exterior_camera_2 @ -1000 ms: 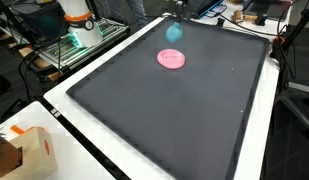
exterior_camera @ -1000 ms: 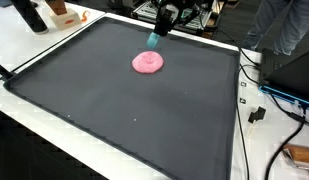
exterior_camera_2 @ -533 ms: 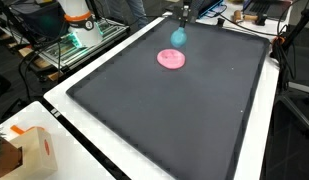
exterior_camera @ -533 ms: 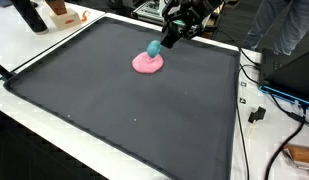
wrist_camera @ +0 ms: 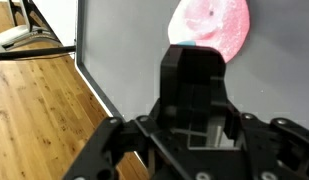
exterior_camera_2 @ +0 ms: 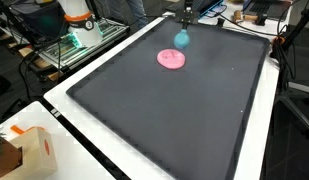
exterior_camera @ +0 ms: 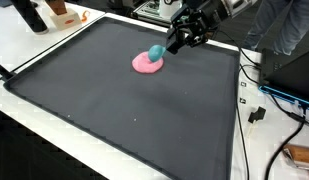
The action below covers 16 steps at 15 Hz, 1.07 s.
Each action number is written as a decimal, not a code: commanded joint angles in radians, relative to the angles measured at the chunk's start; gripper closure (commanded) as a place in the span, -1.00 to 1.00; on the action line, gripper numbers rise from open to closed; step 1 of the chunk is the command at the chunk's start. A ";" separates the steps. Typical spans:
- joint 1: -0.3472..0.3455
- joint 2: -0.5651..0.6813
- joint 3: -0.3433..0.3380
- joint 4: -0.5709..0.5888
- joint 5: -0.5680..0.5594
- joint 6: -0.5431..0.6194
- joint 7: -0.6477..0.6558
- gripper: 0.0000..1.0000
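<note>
Dull dark mat, soft-looking colours on it, black hardware above.
The mat (exterior_camera: 124, 120) looks like matt, fine-grained dark grey rubber or cloth; on the mat, the pink disc (exterior_camera: 146, 64) seems soft and dull, rather dough-like; the teal lump (exterior_camera: 154, 51) at its edge shows a slight sheen; the gripper (exterior_camera: 179, 42) over the mat is matt black plastic or metal; beside the mat, the floor (wrist_camera: 34, 120) is wood-grained with a satin finish.
</note>
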 commanded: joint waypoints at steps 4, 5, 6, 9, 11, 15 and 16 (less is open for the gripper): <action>0.032 0.054 0.015 0.027 -0.017 -0.123 0.028 0.42; 0.034 0.059 0.018 0.030 -0.014 -0.139 0.024 0.42; 0.035 0.064 0.021 0.033 -0.007 -0.152 0.017 0.42; 0.035 0.076 0.028 0.043 -0.003 -0.172 0.012 0.42; 0.035 0.084 0.031 0.050 -0.001 -0.179 0.009 0.42; 0.025 0.090 0.033 0.060 0.012 -0.168 -0.021 0.42; 0.023 0.090 0.032 0.064 0.015 -0.166 -0.030 0.42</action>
